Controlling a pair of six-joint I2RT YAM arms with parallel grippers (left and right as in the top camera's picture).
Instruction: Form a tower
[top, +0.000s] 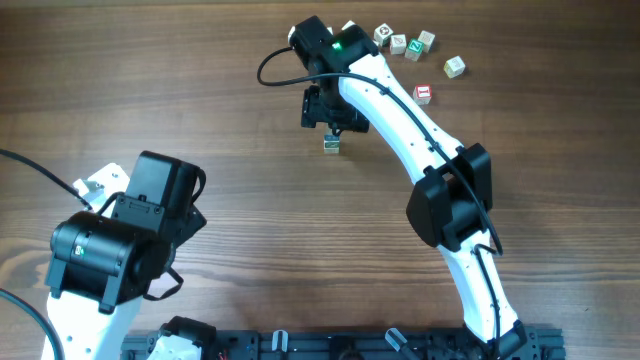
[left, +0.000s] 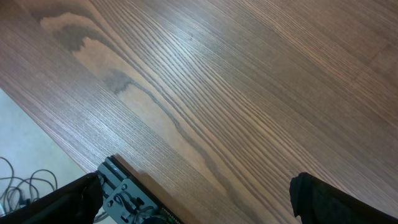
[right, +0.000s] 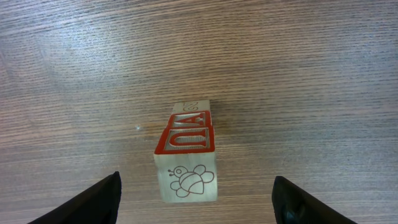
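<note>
White right arm (top: 400, 110) stretched out, black-and-white left arm (top: 100, 250) folded back.
The right arm reaches far forward with a bent elbow; right fingers (right: 93, 202) point down, spread wide, holding nothing. The left arm sits tucked by its base, left fingers (left: 329, 199) fully apart.

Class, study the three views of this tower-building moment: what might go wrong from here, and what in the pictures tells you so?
1. The right claw hangs open with a finger on each side of the tower; any sideways drift might knock it over.
2. In the right wrist view the tower's cubes look slightly out of line, so another cube may tip it.
3. The loose cubes lie close together; grasping one may nudge its neighbours.
</note>
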